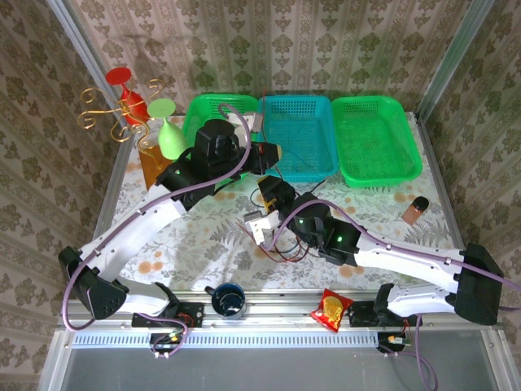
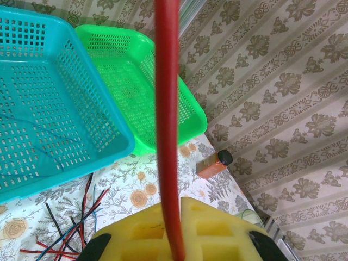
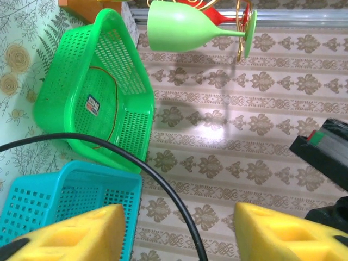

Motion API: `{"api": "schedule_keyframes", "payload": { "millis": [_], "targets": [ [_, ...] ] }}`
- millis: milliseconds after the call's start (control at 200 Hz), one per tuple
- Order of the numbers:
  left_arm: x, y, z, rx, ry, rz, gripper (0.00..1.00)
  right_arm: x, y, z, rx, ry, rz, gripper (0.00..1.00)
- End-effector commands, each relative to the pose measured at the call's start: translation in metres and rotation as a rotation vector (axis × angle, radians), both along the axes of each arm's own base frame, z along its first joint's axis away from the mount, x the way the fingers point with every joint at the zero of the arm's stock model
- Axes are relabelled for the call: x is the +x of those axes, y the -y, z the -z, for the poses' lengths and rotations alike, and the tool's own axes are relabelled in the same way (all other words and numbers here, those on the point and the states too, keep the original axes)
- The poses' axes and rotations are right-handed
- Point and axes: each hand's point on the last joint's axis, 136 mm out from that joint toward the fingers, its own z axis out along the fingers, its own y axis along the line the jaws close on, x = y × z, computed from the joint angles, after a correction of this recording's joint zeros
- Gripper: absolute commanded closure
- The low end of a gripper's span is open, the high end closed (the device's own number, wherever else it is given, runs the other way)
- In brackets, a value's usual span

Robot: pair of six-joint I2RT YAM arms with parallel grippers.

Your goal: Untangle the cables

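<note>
**Asker:** What sits closest to the arms' bases?

**Describer:** At the near edge of the flowered table point(image 1: 203, 232), a dark blue mug point(image 1: 229, 300) stands between the two bases. A red snack packet point(image 1: 332, 310) lies to its right.

**Asker:** How is the left gripper set?

**Describer:** The left gripper point(image 2: 176, 234) is held above the table. Its yellow pads are pressed together on a red cable point(image 2: 166, 136), which runs straight up from them through the wrist view.

**Asker:** And the right one?

**Describer:** The right gripper point(image 3: 179, 234) is partly open, and its yellow pads point(image 3: 70, 234) stand clearly apart. A black cable point(image 3: 138, 163) arcs through the gap. As far as can be seen, it touches neither pad.

**Asker:** Where do the other cables lie?

**Describer:** A loose tangle of cables point(image 1: 286, 249), red, black and dark blue, lies on the cloth mid-table, just beside the right arm's wrist.

**Asker:** What is farther back?

**Describer:** Three mesh baskets stand in a row at the far edge: a left green basket point(image 1: 199, 102), a teal basket point(image 1: 298, 99) and a right green basket point(image 1: 370, 101). A thin red wire point(image 3: 115, 103) curls inside the left green basket. A small brown bottle point(image 1: 415, 210) lies on the table near the right green basket. In the far left corner, a green goblet point(image 1: 168, 134) and a red goblet point(image 1: 124, 90) are beside a gold wire stand point(image 1: 98, 114).
</note>
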Motion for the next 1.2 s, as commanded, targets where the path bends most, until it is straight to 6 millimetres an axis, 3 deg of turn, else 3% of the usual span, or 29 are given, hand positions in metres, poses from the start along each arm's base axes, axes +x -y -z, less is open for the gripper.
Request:
{"api": "schedule_keyframes", "payload": {
  "millis": [0,65,205,325,545,820,1010,1195],
  "targets": [
    [-0.006,-0.006,-0.014,-0.035,0.019,0.004,1.0,0.01,0.007,-0.017,-0.008,0.039,0.041,0.51],
    [-0.004,-0.006,-0.014,-0.034,0.018,0.003,1.0,0.008,0.009,-0.012,-0.011,0.008,0.034,0.61],
    [-0.001,-0.008,-0.01,-0.029,0.014,-0.005,1.0,-0.003,0.01,-0.027,0.044,0.021,0.007,1.0],
    [0.006,-0.016,-0.01,-0.035,0.015,-0.026,1.0,-0.023,0.016,-0.054,0.202,0.004,-0.055,1.0],
    [0.025,-0.043,-0.022,-0.087,0.059,-0.119,1.0,-0.054,0.055,-0.105,0.634,-0.142,-0.133,1.0],
    [0.031,-0.064,-0.032,-0.093,0.155,-0.19,1.0,-0.028,0.149,-0.147,1.363,-0.255,0.013,1.0],
    [0.027,-0.076,-0.031,-0.089,0.185,-0.227,1.0,-0.003,0.212,-0.147,1.701,-0.247,0.277,1.0],
    [0.024,-0.095,-0.036,-0.069,0.251,-0.291,1.0,0.012,0.26,-0.123,1.867,-0.252,0.532,1.0]
  ]
}}
